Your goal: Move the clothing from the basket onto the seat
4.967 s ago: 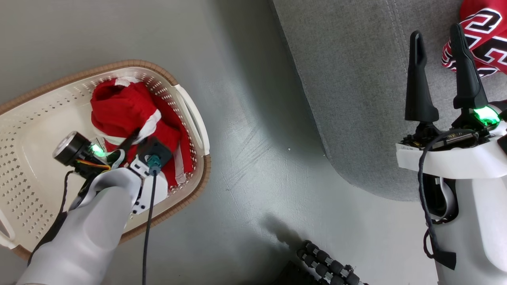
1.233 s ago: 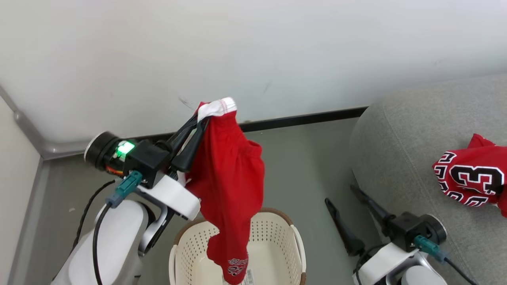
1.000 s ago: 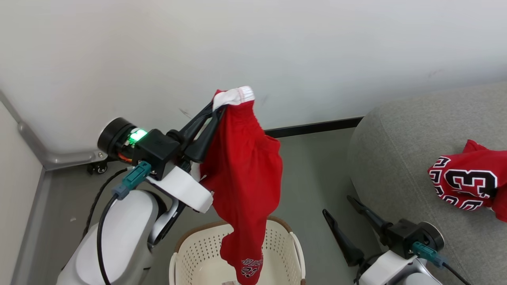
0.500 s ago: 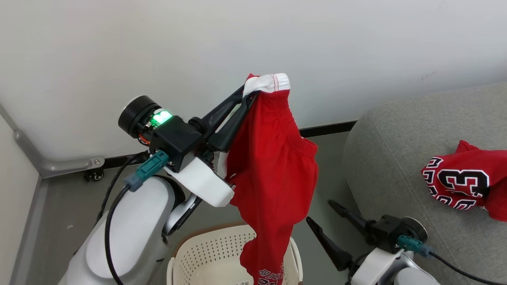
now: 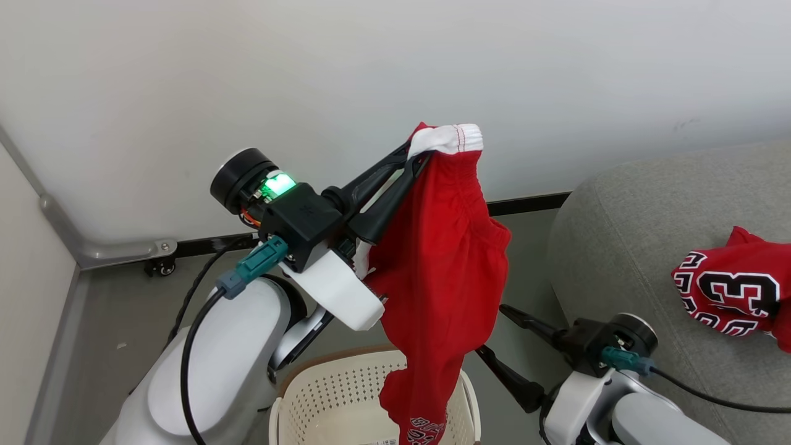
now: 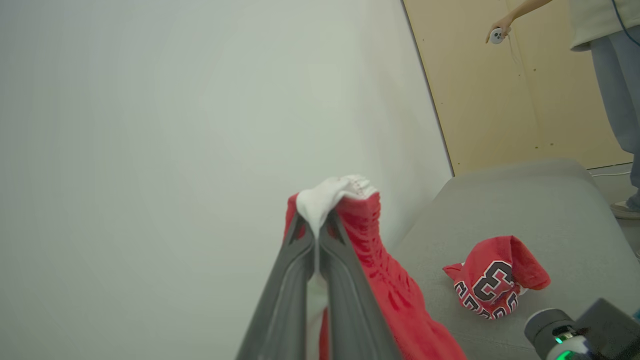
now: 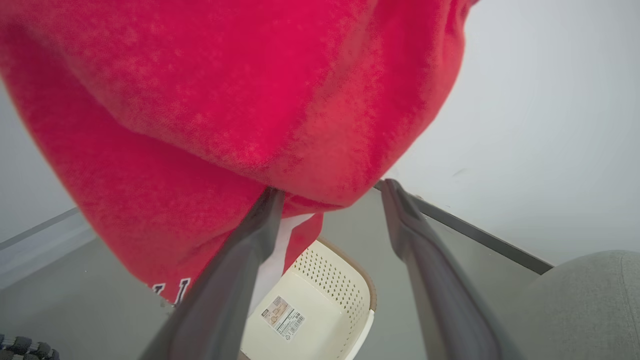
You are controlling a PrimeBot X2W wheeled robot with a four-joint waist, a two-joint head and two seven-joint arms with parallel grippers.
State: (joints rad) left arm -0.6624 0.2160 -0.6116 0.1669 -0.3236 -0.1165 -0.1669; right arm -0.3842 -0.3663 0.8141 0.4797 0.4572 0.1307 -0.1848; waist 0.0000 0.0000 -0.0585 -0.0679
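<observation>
The red shorts [image 5: 439,278] hang by their white waistband from my left gripper [image 5: 415,157], which is shut on them high above the basket [image 5: 334,395]. Their lower hem still dangles over the basket's opening. In the left wrist view the fingertips of my left gripper [image 6: 315,225] pinch the waistband of the shorts [image 6: 380,270]. My right gripper [image 5: 489,329] is open, low beside the hanging cloth. The right wrist view has the right gripper [image 7: 331,190] just under the shorts [image 7: 225,100]. The red jersey [image 5: 735,290] lies crumpled on the grey seat [image 5: 642,235].
A white wall with a black skirting board [image 5: 525,203] stands close behind. A metal rail [image 5: 111,250] runs along the left corner. In the left wrist view a person [image 6: 605,65] with a controller stands beyond the seat [image 6: 525,200], before a wooden panel [image 6: 480,85].
My left gripper has lifted the shorts out of the basket and carried them almost straight up. The right gripper stayed open and low.
</observation>
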